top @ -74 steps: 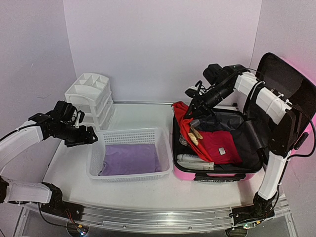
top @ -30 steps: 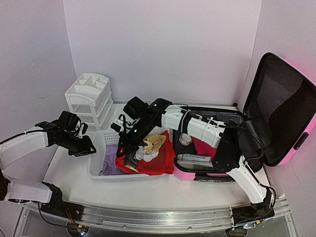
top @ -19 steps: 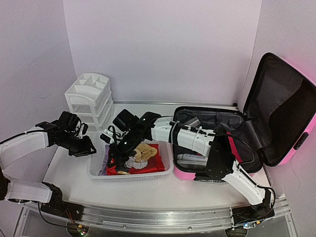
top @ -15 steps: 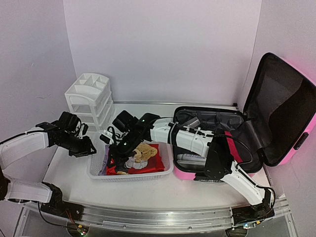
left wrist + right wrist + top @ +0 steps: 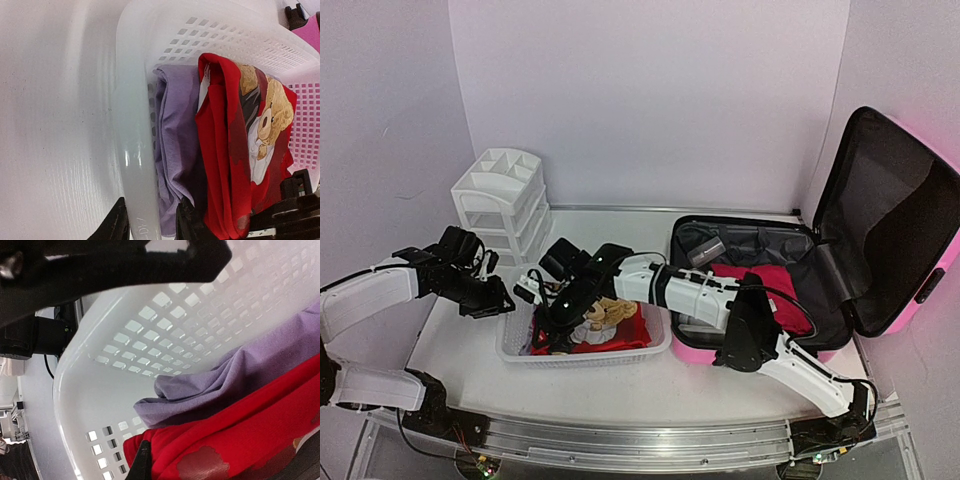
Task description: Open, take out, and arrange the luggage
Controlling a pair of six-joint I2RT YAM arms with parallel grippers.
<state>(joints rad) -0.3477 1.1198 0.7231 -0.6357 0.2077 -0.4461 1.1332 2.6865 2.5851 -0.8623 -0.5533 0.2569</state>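
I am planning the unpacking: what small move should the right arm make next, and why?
Probably open the right gripper: it is shut on the red shirt, which already lies on the purple cloth inside the white basket.
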